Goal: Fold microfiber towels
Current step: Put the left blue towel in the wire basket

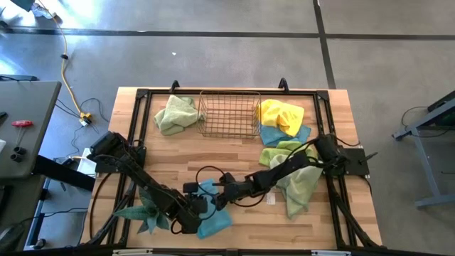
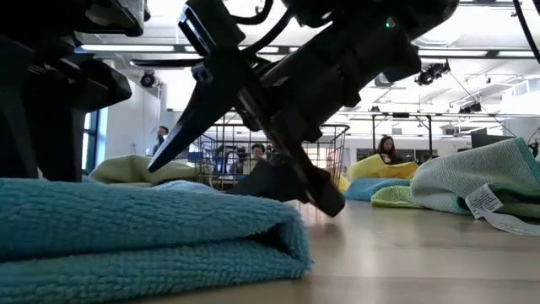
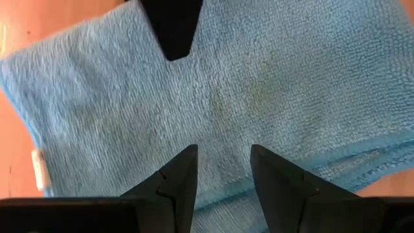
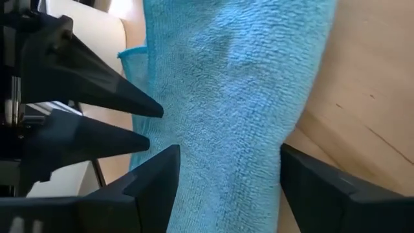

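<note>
Towel under work: the light blue towel point(image 1: 215, 213) lies doubled over near the table's point(image 1: 334, 220) front edge, with both grippers directly over it, so you are partway through its fold. Your left gripper point(image 3: 223, 169) hovers with fingers apart, gripping nothing; your right gripper point(image 4: 226, 168) straddles the cloth with fingers wide. Next, judge which edge to pinch; unfolded towels point(image 1: 284, 124) wait beside the wire basket point(image 1: 229, 115).

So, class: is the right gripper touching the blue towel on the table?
Cannot tell. The right wrist view shows the right gripper with open fingers straddling the blue towel, but no view plainly shows contact or a gap.
</note>
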Controlling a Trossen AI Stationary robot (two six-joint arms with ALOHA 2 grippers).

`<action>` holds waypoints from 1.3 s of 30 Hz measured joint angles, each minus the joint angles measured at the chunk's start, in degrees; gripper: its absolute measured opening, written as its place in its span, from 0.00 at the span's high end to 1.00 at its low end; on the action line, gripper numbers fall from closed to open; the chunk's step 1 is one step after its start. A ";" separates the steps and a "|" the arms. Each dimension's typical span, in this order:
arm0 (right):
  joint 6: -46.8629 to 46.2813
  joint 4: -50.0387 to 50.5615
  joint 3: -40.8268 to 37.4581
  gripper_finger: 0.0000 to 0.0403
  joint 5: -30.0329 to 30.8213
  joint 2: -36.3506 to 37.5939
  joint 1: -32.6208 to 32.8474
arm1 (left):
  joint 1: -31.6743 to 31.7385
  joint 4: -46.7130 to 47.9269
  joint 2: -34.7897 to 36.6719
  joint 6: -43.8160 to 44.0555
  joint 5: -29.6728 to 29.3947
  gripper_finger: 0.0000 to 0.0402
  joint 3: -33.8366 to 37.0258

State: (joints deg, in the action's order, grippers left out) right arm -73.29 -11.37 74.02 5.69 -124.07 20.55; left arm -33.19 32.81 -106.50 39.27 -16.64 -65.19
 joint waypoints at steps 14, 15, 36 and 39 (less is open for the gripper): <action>0.08 1.15 -0.02 0.87 0.51 -0.09 0.25 | 0.98 -0.12 -0.06 -0.87 -0.31 0.67 0.00; 0.15 1.67 -0.02 0.91 0.94 -0.06 0.25 | 1.08 -0.14 -0.06 -0.89 -0.31 0.67 0.00; 22.37 24.09 -0.22 0.99 -1.75 7.22 -8.04 | 4.02 -0.22 0.65 -5.04 -1.94 0.67 0.02; 30.38 24.63 -0.14 0.99 -3.23 7.38 -9.88 | 4.63 -0.98 1.58 -6.64 -3.43 0.67 0.01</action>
State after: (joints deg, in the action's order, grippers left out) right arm -42.91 13.26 73.88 2.46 -116.68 10.67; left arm -28.56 31.83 -104.93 32.63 -20.07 -65.18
